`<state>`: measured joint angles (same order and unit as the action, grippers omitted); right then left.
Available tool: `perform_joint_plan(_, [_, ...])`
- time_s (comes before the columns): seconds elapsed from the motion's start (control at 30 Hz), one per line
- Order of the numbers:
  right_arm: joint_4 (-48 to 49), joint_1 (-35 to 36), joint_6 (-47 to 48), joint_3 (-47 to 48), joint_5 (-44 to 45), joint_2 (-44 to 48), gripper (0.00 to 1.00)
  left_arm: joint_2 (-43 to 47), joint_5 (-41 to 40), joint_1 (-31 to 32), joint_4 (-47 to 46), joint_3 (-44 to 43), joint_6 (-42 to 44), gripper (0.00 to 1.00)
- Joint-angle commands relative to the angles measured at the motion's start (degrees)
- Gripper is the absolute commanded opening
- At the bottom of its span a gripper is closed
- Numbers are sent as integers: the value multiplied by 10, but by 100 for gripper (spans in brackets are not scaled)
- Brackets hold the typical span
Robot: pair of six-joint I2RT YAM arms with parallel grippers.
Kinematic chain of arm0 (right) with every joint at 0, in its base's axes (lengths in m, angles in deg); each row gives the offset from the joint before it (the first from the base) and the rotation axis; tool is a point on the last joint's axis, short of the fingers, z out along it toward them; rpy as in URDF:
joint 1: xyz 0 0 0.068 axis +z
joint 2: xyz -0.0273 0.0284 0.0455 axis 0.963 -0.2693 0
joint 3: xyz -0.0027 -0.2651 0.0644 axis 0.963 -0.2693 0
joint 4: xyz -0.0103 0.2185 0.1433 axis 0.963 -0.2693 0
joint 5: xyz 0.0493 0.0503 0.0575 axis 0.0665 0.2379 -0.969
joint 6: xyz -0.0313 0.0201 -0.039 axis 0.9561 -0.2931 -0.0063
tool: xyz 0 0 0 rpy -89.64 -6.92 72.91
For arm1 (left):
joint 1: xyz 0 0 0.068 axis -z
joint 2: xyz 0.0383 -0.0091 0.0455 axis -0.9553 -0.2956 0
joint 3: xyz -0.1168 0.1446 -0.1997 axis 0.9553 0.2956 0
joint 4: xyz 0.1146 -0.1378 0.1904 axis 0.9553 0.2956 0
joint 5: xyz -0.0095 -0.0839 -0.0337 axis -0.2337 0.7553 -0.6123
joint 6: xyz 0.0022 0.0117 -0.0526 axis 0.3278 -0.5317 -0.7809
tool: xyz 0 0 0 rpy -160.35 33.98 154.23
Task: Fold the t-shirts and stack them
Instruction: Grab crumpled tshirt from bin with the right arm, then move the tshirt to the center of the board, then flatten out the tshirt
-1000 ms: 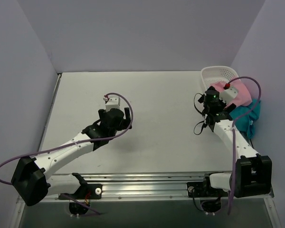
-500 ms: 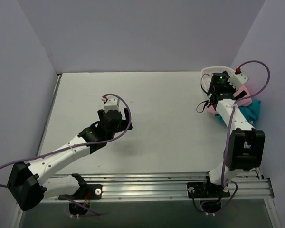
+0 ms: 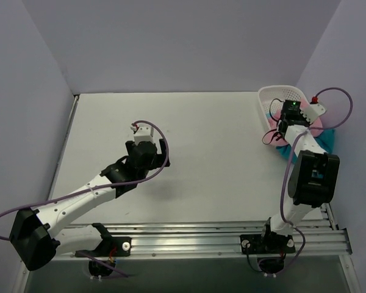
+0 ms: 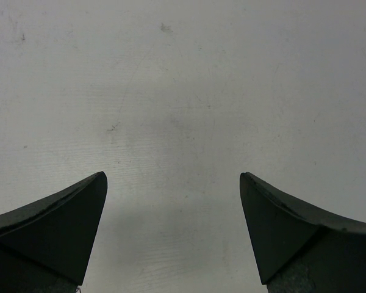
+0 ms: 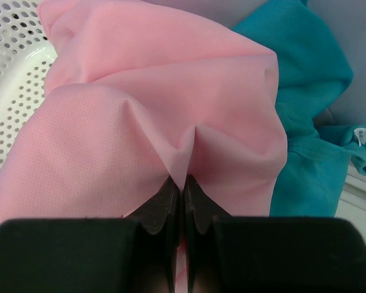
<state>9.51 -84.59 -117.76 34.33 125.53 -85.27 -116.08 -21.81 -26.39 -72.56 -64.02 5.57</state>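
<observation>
A light pink t-shirt (image 5: 171, 91) lies heaped in the white lattice basket (image 5: 12, 79), with teal t-shirts (image 5: 311, 91) bunched beside it on the right. My right gripper (image 5: 183, 183) is shut on a pinched fold of the pink shirt. From above, that gripper (image 3: 291, 116) sits over the basket (image 3: 274, 94) at the far right, with pink cloth (image 3: 320, 125) and teal cloth (image 3: 329, 139) showing beside the arm. My left gripper (image 3: 147, 146) hovers open over the bare tabletop, nothing between its fingers (image 4: 61, 226).
The table (image 3: 201, 152) is a pale grey surface walled in by lilac panels at the back and both sides. The basket stands in the far right corner against the right wall. A metal rail (image 3: 189, 235) runs along the near edge by the arm bases.
My right arm reached further into the basket and its jaws closed on the pink shirt. The left arm shifted only slightly and stays open.
</observation>
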Motion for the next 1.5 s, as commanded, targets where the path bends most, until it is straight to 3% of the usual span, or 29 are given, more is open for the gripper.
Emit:
perform_joint_plan(0.0, [18,8,-4,5,-19,45,0,6,-5,3,-7,-5,7,99])
perform_joint_plan(0.2, [0,128,33,50,30,147,0,3,4,2,-10,-5,6,99])
perform_joint_plan(0.3, [-27,172,35,114,-5,168,0,7,0,2,-8,-3,5,99])
perform_joint_plan(0.4, [-55,263,46,182,-29,170,0,17,-10,2,-6,-1,4,99])
perform_joint_plan(0.43, [-59,326,53,199,-1,169,0,23,-13,2,-5,0,4,99])
perform_joint_plan(0.57, [-65,436,100,240,118,190,0,40,-40,2,3,4,5,99])
perform_joint_plan(0.6, [-62,438,101,236,127,213,12,45,-45,2,5,5,3,99])
perform_joint_plan(0.63, [-59,437,98,213,168,225,36,54,-49,1,6,6,3,99])
perform_joint_plan(0.67, [-59,427,95,197,193,237,84,58,-52,2,6,10,3,99])
perform_joint_plan(0.7, [-69,417,74,182,211,257,100,63,-54,2,5,12,3,99])
perform_joint_plan(0.8, [-129,366,25,125,199,287,100,74,-59,2,0,17,4,99])
perform_joint_plan(0.97, [-168,360,-19,57,169,289,100,64,-59,1,-2,15,3,99])
perform_joint_plan(1.1, [-205,377,-45,56,167,281,100,45,-30,1,-8,15,-23,99])
perform_joint_plan(1.23, [-177,424,-53,-3,132,293,100,2,39,3,-29,22,-70,100])
perform_joint_plan(1.3, [-166,424,-69,-44,106,293,100,-13,73,8,-31,26,-102,92])
perform_joint_plan(1.47, [-138,433,-84,-125,30,287,100,-7,66,111,47,10,-130,92])
